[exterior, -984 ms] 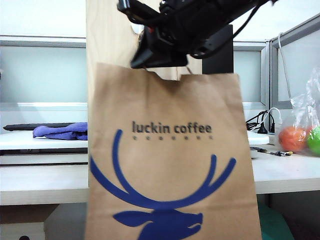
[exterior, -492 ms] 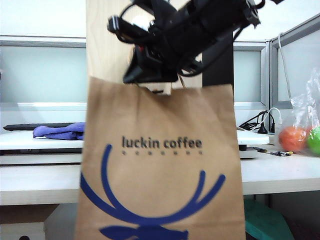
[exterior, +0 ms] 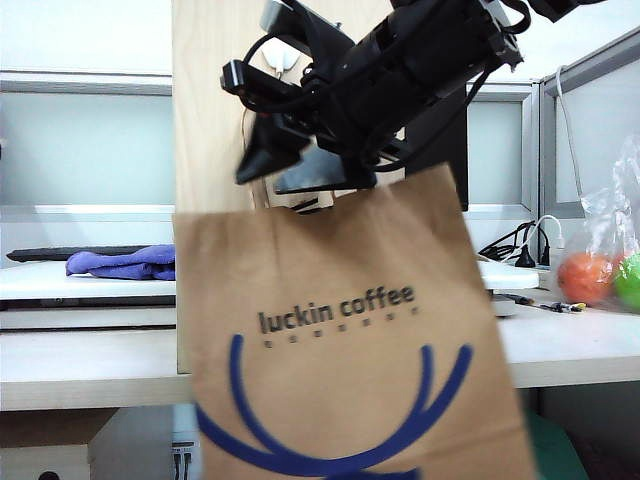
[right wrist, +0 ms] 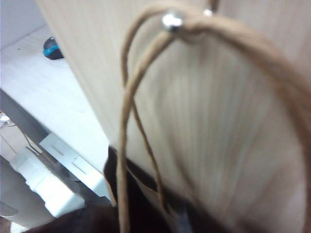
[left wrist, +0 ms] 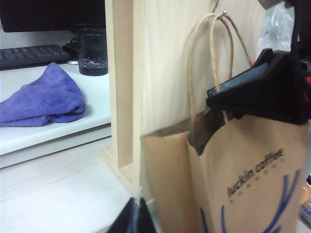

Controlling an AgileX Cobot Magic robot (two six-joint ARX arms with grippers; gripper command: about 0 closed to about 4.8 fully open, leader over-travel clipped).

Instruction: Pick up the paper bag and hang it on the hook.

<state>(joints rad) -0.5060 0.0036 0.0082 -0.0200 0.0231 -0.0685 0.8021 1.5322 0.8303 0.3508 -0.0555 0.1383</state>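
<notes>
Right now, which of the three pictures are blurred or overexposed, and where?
Exterior view: the bag is smeared by motion and the background behind the right gripper is washed out. Left wrist view: mostly sharp, the near bag edge soft. Right wrist view: the handles are out of focus and the hook tip glares.
</notes>
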